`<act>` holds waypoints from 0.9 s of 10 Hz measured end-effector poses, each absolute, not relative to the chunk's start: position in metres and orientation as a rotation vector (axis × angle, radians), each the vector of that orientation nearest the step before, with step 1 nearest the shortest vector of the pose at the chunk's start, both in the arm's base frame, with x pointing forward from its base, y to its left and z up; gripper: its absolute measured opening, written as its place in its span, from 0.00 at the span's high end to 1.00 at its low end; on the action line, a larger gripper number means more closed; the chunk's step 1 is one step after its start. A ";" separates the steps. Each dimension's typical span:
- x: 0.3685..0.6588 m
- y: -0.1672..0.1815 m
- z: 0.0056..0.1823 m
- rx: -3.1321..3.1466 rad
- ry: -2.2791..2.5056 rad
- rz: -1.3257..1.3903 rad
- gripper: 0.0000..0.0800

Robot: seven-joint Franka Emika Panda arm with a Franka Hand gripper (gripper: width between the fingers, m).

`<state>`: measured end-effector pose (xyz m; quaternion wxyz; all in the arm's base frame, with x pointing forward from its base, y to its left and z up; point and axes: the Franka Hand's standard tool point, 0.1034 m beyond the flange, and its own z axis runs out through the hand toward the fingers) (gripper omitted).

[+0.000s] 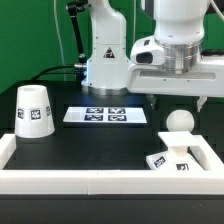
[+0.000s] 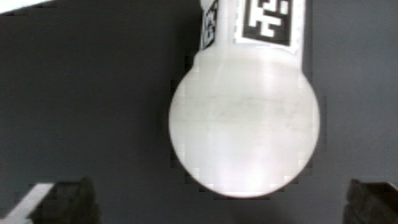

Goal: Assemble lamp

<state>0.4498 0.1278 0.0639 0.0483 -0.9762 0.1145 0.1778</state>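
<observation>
Bulb (image 1: 180, 122) appears to lie on table; gripper (image 2: 215, 200) spread wide, straddling bulb, gripping nothing; shade (image 1: 33, 110) well apart from base, not yet fitted

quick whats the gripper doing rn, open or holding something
Gripper: open, holding nothing. Its fingers stand wide apart, clear of the bulb seen between them.

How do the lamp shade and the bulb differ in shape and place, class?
The shade is a tapered cup; the bulb is rounded. The shade stands at the exterior view's left; the bulb sits at its right, below the open gripper. Both are white.
</observation>
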 end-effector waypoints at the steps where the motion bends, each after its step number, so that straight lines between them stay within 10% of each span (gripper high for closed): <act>1: 0.452 0.129 0.065 -2.931 0.289 0.595 0.13; 9: 0.447 0.132 0.049 -2.864 0.283 0.855 0.13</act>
